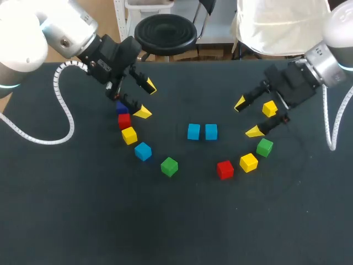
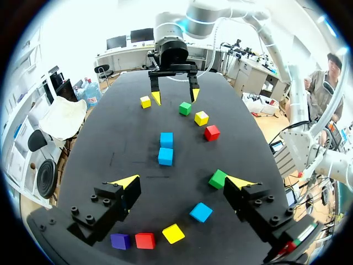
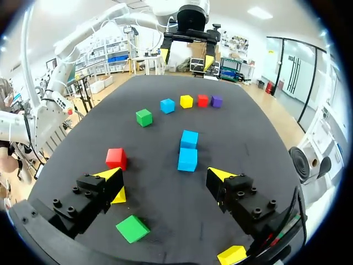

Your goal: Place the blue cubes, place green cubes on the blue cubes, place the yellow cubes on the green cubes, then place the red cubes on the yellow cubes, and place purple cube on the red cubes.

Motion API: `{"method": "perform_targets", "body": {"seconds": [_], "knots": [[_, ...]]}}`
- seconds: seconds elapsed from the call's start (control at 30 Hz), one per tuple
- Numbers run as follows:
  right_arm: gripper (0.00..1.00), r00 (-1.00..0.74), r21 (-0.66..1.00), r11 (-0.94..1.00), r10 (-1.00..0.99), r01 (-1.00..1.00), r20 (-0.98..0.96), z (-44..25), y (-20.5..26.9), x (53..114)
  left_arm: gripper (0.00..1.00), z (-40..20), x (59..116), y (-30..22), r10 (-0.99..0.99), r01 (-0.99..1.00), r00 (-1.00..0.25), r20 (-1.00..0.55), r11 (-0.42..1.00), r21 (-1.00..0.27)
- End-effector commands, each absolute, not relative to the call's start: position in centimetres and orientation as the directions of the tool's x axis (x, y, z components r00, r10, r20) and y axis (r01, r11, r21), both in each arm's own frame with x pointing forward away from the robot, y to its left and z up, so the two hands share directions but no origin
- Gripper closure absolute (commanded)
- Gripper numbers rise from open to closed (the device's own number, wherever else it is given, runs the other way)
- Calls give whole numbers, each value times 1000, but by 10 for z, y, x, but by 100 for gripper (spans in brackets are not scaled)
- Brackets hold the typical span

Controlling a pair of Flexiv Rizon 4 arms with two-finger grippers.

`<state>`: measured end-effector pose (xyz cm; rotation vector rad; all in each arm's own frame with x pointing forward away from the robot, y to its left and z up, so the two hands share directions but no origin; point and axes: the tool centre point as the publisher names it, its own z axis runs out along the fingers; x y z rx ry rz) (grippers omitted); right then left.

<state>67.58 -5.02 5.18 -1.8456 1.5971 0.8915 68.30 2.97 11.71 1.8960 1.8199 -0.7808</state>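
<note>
Two plain blue cubes [image 1: 193, 131] sit side by side mid-way across black table [image 1: 176, 232]. Left of pair you see curved row: green cube [image 1: 169, 166], third blue cube [image 1: 143, 150], yellow cube [image 1: 129, 135], red cube [image 1: 124, 120], purple cube [image 2: 119, 240]. Right of pair: second red cube [image 1: 225, 169], second yellow cube [image 1: 249, 162], second green cube [image 1: 265, 147]. Your left gripper [image 1: 145, 99] and right gripper [image 1: 247, 117]: fingers spread, holding nothing.
</note>
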Motion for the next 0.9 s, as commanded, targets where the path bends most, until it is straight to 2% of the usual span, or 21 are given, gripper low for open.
{"method": "perform_targets", "body": {"seconds": [0.03, 0.17, 0.3, 0.9], "knots": [[0, 80, 25, -157, -631, -987, -772, 51, -50, 677, 0, 117, 684, 29, 773, 992, -2, -635, -76, -96], [0, 80, 25, -157, -631, -987, -772, 51, -50, 677, 0, 117, 683, 26, 782, 993, -5, -624, -69, -94], [0, 80, 25, -157, -631, -987, -772, 51, -50, 677, 0, 114, 677, 12, 801, 995, -59, -596, 0, -100], [0, 80, 25, -157, -631, -987, -772, 51, -50, 677, 0, 96, 651, -7, 827, 990, -41, -561, -42, -134]]}}
